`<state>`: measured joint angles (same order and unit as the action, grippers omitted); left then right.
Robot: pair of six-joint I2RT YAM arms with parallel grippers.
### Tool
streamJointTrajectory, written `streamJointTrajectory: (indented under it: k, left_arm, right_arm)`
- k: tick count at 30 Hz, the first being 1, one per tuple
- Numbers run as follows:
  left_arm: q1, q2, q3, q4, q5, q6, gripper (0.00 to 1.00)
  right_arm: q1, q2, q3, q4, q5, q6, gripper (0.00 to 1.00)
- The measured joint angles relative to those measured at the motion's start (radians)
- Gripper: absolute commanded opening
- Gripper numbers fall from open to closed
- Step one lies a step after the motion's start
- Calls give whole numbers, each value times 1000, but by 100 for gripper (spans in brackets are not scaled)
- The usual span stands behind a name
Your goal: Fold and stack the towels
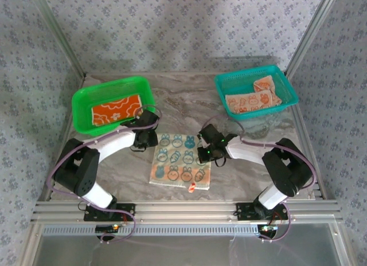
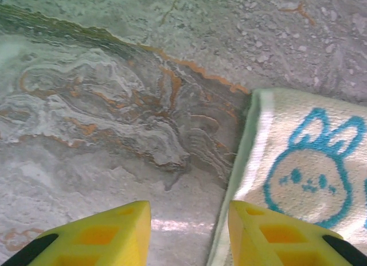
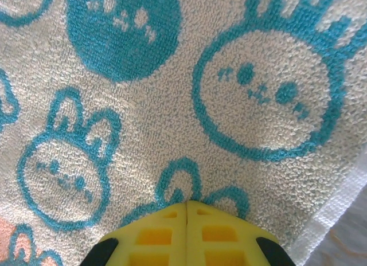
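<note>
Marbled table surface [image 1: 183, 102], enclosed by patterned walls [image 1: 172, 25], inspected left to right. At the far left stands a green basket [image 1: 80, 97] holding one orange flowered towel [image 1: 114, 114], folded flat; judged to be the receiving point for finished work, since it lies within the left arm's reach. Near the basket, the left gripper [image 2: 189, 211] is low over the table with its fingers spread apart and nothing held. One finger sits over bare marble and the other over the left hem of the bunny towel [image 1: 180, 165], a straddle that appears meant for taking that edge. The bunny towel lies spread flat at the table's centre, between the two arms, with its print facing up and no fold made in it yet. Over its right border the right gripper [image 3: 187, 206] has its fingers pressed together, tips down at the pile. It cannot be told whether any cloth is nipped between them, and the position suggests pinning that side down. At the far right, a teal basket [image 1: 287, 82] holds peach towels [image 1: 252, 100] lying loose, evidently the unfolded supply. Assessment: one towel stacked, one in hand, the rest outstanding.
</note>
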<state>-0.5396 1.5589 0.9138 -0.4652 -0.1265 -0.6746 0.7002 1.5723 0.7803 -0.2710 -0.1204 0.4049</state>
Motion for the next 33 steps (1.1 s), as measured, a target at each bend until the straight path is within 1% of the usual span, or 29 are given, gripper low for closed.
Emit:
streamJointTrajectory:
  k: [4, 6, 7, 10, 12, 13, 21, 27, 32, 33]
  left_arm:
    - [0, 22, 5, 37, 11, 0, 37]
    - [0, 49, 16, 51, 12, -1, 31]
    - [0, 66, 26, 56, 15, 0, 30]
    - [1, 105, 55, 81, 30, 3, 23]
    - [1, 126, 75, 100, 39, 3, 12]
    - [1, 136, 87, 107, 42, 4, 9]
    - [1, 225, 178, 129, 60, 12, 8]
    - [0, 263, 187, 128, 45, 29, 7]
    - [1, 266, 187, 124, 20, 48, 12]
    - [1, 266, 187, 123, 17, 50, 16]
  right_arm:
    - [-26, -15, -2, -21, 0, -6, 8]
    - [-26, -19, 0, -30, 0, -6, 9]
    - [-26, -21, 5, -37, 0, -6, 9]
    - [-23, -24, 23, -45, 0, -6, 9]
    - [-22, -24, 32, -43, 0, -6, 9]
    - [-21, -24, 35, -43, 0, -6, 9]
    - [-4, -24, 36, -44, 1, -2, 10]
    - [-4, -24, 36, -44, 5, -2, 10]
    - [-4, -24, 36, -45, 11, -2, 10]
    - [-4, -24, 36, -45, 11, -2, 10]
